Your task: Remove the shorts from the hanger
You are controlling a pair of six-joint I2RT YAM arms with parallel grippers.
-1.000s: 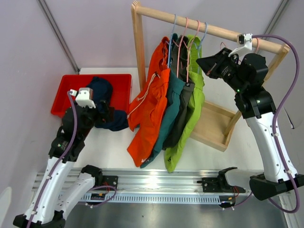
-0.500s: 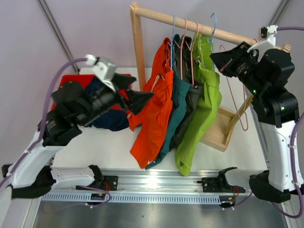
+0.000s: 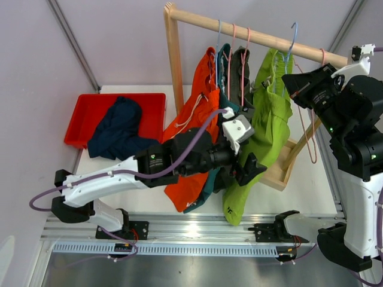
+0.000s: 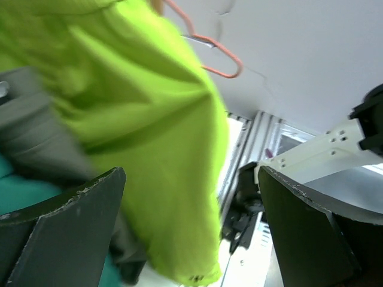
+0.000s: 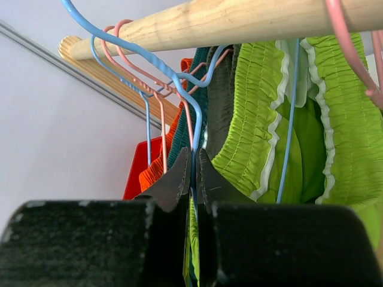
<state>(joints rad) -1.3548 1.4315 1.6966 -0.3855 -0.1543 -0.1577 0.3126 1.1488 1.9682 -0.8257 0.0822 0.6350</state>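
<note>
The lime green shorts (image 3: 263, 131) hang on a blue hanger (image 3: 292, 37) whose hook stands a little above the wooden rail (image 3: 197, 19). My right gripper (image 3: 288, 81) is shut on that hanger's wire (image 5: 195, 128), just below the hook, with the lime waistband (image 5: 257, 113) beside it. My left gripper (image 3: 254, 169) is open at the lime shorts' lower leg (image 4: 155, 143), its fingers (image 4: 66, 227) wide on either side. Orange shorts (image 3: 191, 131), teal shorts (image 3: 222, 66) and dark grey shorts (image 3: 240, 66) hang on the rail. Navy shorts (image 3: 119, 128) lie in the red bin (image 3: 90, 104).
The rack's upright post (image 3: 174, 72) stands left of the hanging shorts and its wooden base (image 3: 281, 164) lies under them. An empty pink hanger (image 3: 308, 140) dangles at the right end. My left arm stretches across in front of the orange shorts.
My left arm swung from the red bin across to the lime shorts, still open. My right gripper carried the blue hanger with the lime shorts right and upward, away from the others.
</note>
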